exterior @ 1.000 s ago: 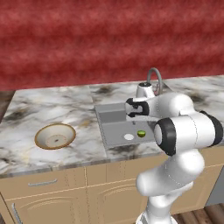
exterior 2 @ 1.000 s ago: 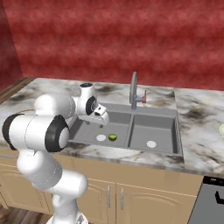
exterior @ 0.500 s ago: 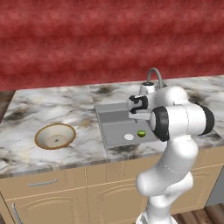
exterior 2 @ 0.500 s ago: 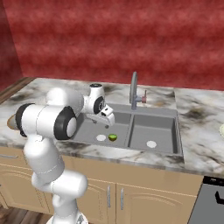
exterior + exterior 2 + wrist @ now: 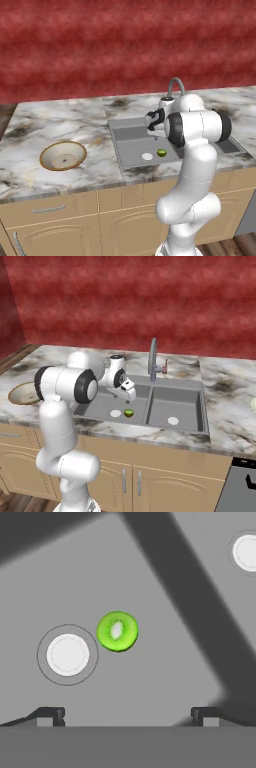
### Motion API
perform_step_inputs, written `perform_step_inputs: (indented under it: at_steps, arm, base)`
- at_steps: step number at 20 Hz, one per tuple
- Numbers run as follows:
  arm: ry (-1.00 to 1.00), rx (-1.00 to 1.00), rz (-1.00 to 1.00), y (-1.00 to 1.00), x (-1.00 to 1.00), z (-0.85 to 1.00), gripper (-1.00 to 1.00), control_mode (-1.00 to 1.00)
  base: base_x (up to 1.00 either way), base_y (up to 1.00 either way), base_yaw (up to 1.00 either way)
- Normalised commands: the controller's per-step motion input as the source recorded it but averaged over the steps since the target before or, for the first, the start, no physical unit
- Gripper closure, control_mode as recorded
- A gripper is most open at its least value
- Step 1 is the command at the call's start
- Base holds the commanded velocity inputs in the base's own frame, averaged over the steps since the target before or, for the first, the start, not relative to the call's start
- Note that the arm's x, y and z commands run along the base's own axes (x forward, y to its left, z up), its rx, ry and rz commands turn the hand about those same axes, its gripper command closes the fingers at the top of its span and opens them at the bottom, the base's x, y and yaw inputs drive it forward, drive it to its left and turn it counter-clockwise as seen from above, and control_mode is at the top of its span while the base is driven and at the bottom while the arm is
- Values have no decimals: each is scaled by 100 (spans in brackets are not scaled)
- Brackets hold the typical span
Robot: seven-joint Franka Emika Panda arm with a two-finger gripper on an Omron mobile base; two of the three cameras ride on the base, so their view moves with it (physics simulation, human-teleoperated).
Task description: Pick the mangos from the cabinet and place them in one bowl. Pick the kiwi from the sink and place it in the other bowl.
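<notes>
Jaws (image 5: pixel 127 714) spread wide and empty above the left basin of the sink (image 5: pixel 190 423), with the kiwi (image 5: pixel 117 631) lying on the basin floor just beside a white drain (image 5: pixel 67 654), and the brown-rimmed bowl (image 5: pixel 63 155) well apart on the marble tabletop (image 5: pixel 60 120).
</notes>
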Motion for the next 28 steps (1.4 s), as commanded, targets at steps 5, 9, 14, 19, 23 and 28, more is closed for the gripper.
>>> perform_step_inputs:
  at_steps: [5,9,14,19,23,28]
  arm:
    - [0,0,-6,0,27,-17,-100,-100]
    - [0,0,-5,-9,50,-28,-100,-100]
    - [4,0,-6,-8,61,-30,-100,-100]
    - [2,0,-7,-10,24,-28,-100,-100]
    - [1,0,-8,-17,3,-29,-100,-100]
    - [0,0,-6,-11,12,-29,-100,-100]
  base:
    - [0,0,0]
    - [0,0,0]
    - [0,0,0]
    - [0,0,0]
    - [0,0,0]
    - [0,0,0]
